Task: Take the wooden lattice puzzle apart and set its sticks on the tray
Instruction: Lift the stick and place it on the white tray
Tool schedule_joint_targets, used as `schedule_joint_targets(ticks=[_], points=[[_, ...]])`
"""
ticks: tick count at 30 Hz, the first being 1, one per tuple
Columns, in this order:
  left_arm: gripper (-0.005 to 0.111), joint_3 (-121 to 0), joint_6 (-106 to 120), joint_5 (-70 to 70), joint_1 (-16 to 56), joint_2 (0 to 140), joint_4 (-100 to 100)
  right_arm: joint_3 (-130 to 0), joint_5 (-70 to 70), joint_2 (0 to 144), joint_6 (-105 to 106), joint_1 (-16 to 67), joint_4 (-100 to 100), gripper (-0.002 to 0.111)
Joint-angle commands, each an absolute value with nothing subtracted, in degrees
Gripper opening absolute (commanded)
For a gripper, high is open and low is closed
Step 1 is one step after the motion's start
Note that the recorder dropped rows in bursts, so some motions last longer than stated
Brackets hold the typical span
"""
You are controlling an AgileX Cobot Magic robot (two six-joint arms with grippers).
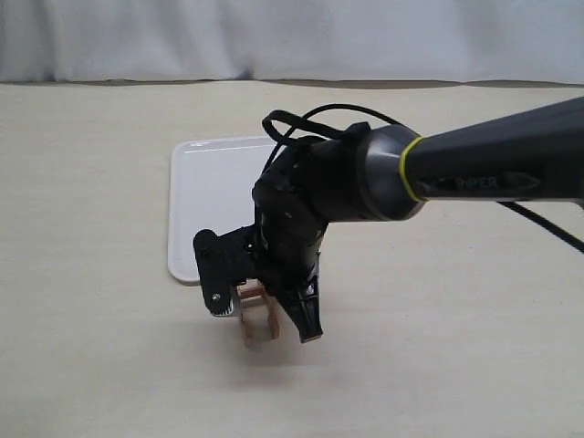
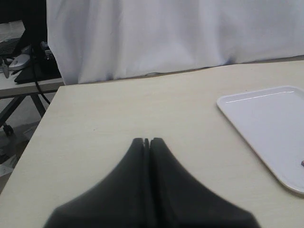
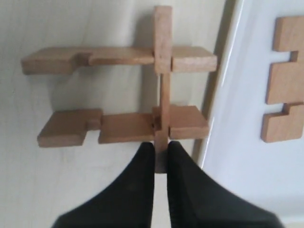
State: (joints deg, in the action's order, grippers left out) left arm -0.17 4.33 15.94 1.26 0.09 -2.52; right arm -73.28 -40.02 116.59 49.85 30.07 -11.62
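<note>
The wooden lattice puzzle (image 3: 123, 127) now consists of three reddish-brown sticks: two parallel bars joined by one cross stick (image 3: 162, 38). My right gripper (image 3: 160, 145) is shut on the end of that cross stick. In the exterior view the puzzle (image 1: 255, 315) hangs between the black fingers just off the near edge of the white tray (image 1: 205, 196), low over the table. A separate notched stick (image 3: 285, 78) lies flat on the tray (image 3: 242, 142). My left gripper (image 2: 147, 141) is shut on nothing, over bare table to the left of the tray (image 2: 266, 118).
The beige table (image 1: 91, 274) stretches around the tray. A white curtain (image 1: 292, 36) hangs behind the table's far edge. The right arm (image 1: 474, 173) reaches across the tray's right part. In the left wrist view the table's left edge (image 2: 45, 114) shows, with clutter beyond it.
</note>
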Motion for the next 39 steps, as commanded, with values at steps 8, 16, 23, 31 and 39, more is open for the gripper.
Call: schedule_joint_targets(ticks=[8, 16, 23, 31, 39], points=[[0.000, 0.00, 4.36, 15.85, 1.38, 0.00, -2.41, -73.11, -35.16, 108.02, 50.08, 30.06, -11.59, 0.004], [0.000, 0.00, 4.36, 15.85, 1.38, 0.00, -2.41, -73.11, -11.26, 109.26, 29.29, 27.40, -22.99, 0.004], [0.000, 0.00, 4.36, 15.85, 1.38, 0.00, -2.41, -74.21, -5.29, 114.65, 18.62, 23.11, -24.96, 0.004], [0.000, 0.00, 4.36, 15.36, 1.38, 0.00, -2.53, -74.63, -6.31, 117.58, 15.39, 21.89, -24.96, 0.004], [0.000, 0.00, 4.36, 15.36, 1.38, 0.00, -2.53, -74.63, -11.18, 117.91, 15.39, 21.98, -24.96, 0.028]])
